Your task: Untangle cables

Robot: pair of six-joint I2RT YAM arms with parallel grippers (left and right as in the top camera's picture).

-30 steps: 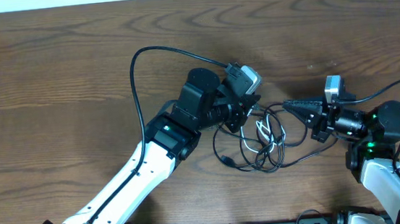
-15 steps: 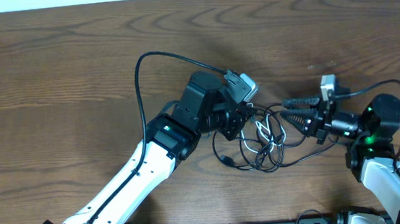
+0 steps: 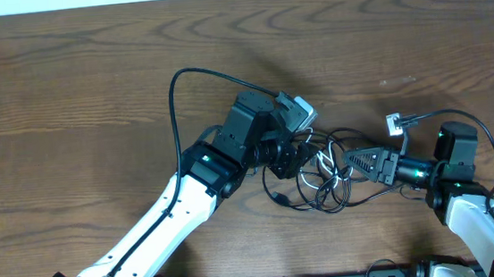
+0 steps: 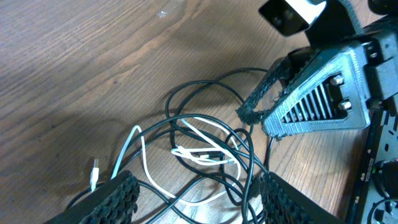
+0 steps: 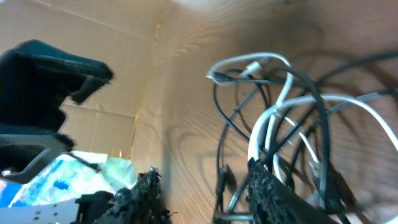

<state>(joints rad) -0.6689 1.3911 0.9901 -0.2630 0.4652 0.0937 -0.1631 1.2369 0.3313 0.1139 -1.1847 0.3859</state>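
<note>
Black+white cables tangled, long axis approx L-R overhead; L end effector spread wide, R end effector parted.

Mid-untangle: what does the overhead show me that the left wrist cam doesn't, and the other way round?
Only the overhead: the left arm and right arm, the left gripper seen from outside, and the full outline of the cables on the table.
Only the left wrist: a close look at the white cable and its separate loops among the black ones, plus a small pale plug near the left finger.
Both: the tangle, with the right gripper at its edge.
</note>
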